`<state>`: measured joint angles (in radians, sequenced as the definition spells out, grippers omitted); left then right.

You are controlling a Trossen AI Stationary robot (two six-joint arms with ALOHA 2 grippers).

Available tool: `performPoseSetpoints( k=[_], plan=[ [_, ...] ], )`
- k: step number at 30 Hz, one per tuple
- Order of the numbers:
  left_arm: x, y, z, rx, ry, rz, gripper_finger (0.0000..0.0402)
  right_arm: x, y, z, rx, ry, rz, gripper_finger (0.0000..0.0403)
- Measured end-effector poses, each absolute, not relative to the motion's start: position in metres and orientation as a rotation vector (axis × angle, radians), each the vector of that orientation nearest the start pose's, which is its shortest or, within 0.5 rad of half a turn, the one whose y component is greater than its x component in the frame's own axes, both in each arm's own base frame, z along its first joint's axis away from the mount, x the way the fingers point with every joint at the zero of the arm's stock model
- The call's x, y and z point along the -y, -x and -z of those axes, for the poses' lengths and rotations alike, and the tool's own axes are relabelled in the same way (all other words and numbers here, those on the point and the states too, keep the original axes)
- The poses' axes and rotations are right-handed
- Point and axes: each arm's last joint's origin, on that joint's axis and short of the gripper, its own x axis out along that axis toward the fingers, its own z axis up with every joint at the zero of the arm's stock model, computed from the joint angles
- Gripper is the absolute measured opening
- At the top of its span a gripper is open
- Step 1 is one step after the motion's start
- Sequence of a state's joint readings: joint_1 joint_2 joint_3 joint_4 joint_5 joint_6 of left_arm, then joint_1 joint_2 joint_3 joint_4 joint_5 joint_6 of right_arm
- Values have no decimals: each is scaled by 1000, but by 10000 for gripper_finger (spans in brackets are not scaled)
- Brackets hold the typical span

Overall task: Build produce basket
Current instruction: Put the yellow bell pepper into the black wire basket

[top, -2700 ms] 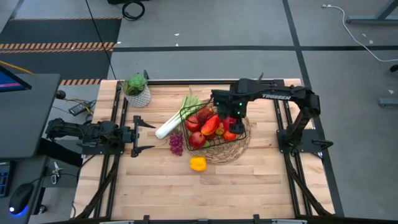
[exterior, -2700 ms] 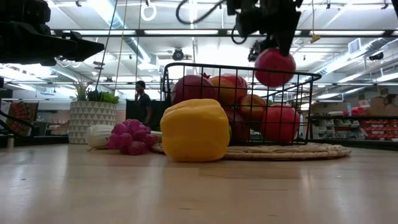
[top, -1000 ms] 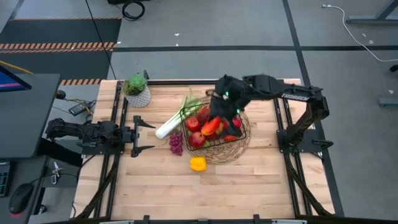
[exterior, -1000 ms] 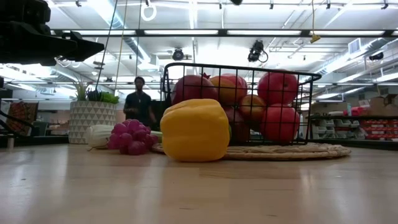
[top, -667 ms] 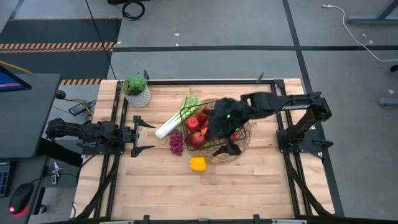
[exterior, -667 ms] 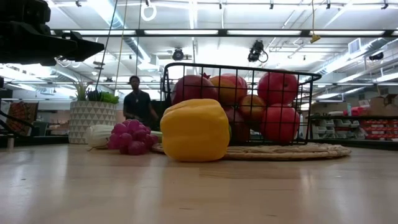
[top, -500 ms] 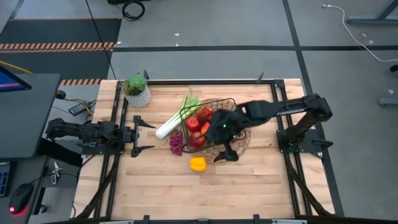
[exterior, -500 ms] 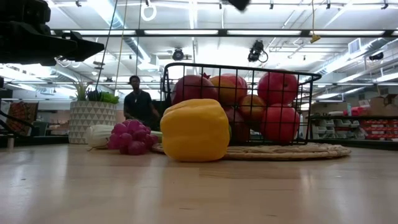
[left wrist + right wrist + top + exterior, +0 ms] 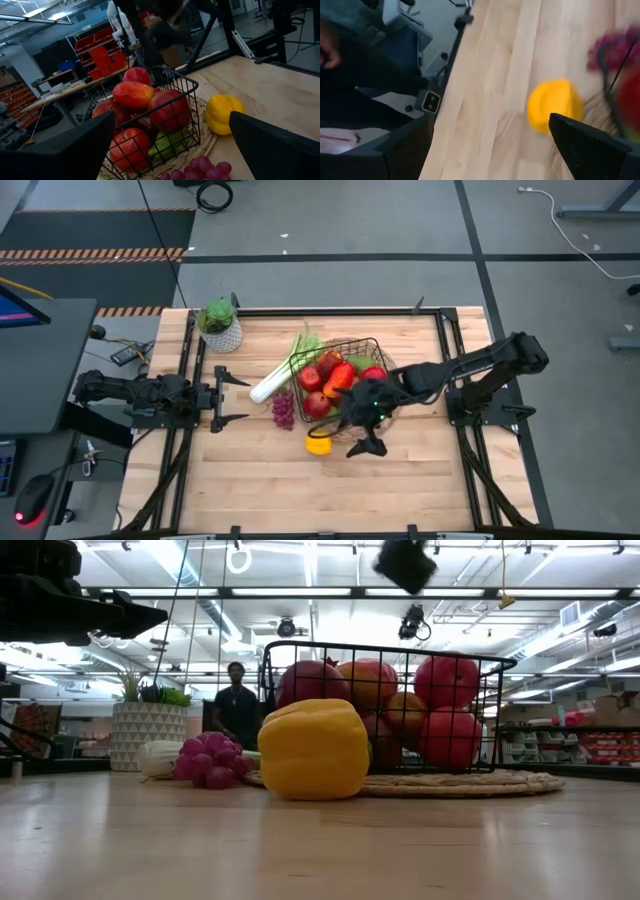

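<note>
— While the left arm sits parked at the table's left edge, what's its left gripper (image 9: pixel 232 400) doing?

— Nothing much. Fingers spread wide, empty, pointing in toward the middle of the table. A small potted plant (image 9: pixel 220 324) stands at the far left corner, well clear of it.

— And the produce?

— Moving right from that gripper: a bunch of purple grapes (image 9: pixel 284 411) lies on the wood, with the long leek (image 9: pixel 282 372) just behind it, its leafy end up against the basket (image 9: pixel 366 346). The basket is about mid-table, on its round wicker base, piled with red apples (image 9: pixel 447 679) and other fruit; something green shows low down inside, seen from the left wrist. A yellow pepper (image 9: pixel 318 443) sits on the table at the near side of the basket, right by the wicker rim.

— The other arm?

— It reaches in from the right, across the basket's near side. The right gripper (image 9: pixel 357 439) hangs above the table just right of the yellow pepper, fingers apart, holding nothing. From its wrist camera the pepper (image 9: pixel 555 106) shows between the fingers.

— Anyone around?

— A person (image 9: pixel 236 708) stands in the room beyond the table.
</note>
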<state>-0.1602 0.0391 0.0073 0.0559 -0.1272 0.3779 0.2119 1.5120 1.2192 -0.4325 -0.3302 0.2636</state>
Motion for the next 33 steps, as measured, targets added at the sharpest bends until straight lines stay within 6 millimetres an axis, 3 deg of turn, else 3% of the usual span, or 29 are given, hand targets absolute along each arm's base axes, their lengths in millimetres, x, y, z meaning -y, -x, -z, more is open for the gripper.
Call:
performPoseSetpoints(
  k=[7,23,29,33],
  plan=[
    [12,-99,-168,30,-374,28,400,-88,-306,-253,-920,-431,-412,399],
    [12,-99,-168,30,-374,28,400,-127,-292,-253,-957,-395,-537,399],
    [12,-99,-168,30,-374,28,400,-130,-296,-251,-832,-152,-398,399],
    [12,-99,-168,30,-374,28,400,-136,-313,-226,-752,0,-221,399]
  ],
)
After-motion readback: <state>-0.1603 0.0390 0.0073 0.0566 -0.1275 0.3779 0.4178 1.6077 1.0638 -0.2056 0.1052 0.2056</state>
